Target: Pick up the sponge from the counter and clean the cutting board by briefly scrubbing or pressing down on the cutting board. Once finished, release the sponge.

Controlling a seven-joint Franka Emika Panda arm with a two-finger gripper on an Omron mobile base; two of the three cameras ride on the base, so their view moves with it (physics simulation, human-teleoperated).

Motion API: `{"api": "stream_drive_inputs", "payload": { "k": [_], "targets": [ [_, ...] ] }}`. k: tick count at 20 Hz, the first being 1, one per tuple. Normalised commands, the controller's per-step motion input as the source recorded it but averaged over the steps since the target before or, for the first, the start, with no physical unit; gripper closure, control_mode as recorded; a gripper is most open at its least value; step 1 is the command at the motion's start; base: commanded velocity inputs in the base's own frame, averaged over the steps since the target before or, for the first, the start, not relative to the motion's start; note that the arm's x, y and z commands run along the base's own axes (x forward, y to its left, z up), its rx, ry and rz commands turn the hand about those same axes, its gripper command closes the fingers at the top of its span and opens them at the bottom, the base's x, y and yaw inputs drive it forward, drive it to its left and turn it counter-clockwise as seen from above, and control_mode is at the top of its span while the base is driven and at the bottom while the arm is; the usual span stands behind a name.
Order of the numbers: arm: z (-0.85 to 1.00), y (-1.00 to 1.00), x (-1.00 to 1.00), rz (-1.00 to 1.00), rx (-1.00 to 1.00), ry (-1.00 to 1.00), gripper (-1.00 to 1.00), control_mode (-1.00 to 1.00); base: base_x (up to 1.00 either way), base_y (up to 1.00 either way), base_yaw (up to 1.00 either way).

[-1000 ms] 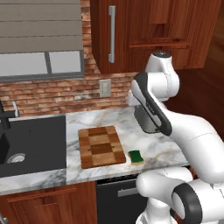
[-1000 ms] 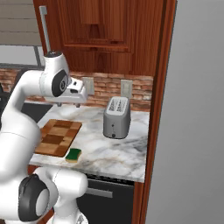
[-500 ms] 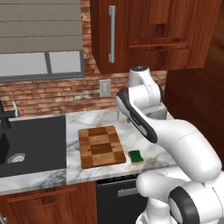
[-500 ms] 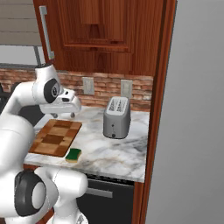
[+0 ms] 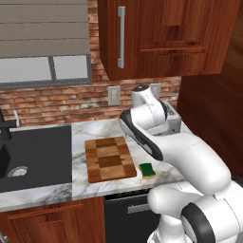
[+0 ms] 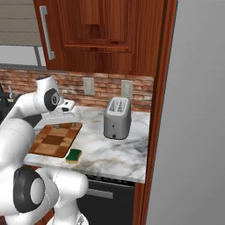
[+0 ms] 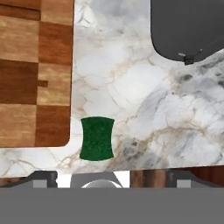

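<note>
left base view: one sink (image 5: 35, 156), black basin, a drain at its floor and nothing else seen in it. one board (image 5: 110, 159) on the counter (image 5: 90, 133), one sponge (image 5: 147, 170) just beside its right front corner, apart.

right base view: one toaster (image 6: 117, 117), slots empty. gripper (image 6: 57, 126) above the board's far edge, spread unclear here.

hand view: sponge on marble by the board corner; fingers (image 7: 41, 179) wide apart, holding nothing.
</note>
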Motion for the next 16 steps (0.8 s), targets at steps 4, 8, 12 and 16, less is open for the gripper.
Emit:
{"api": "stream_drive_inputs", "payload": {
  "k": [4,8,12,16],
  "targets": [
    [-0.54,-0.10,-0.06,-0.08,0.01,0.00,-1.00,-1.00,0.00,0.00,0.00],
    [-0.52,-0.16,0.00,-0.08,0.05,0.02,-1.00,-1.00,0.00,0.00,0.00],
    [-0.43,-0.01,0.00,-0.08,0.00,0.06,-1.00,-1.00,0.00,0.00,0.00],
    [-0.39,0.00,0.00,-0.08,0.00,0.07,-1.00,-1.00,0.00,0.00,0.00]
  ]
}}
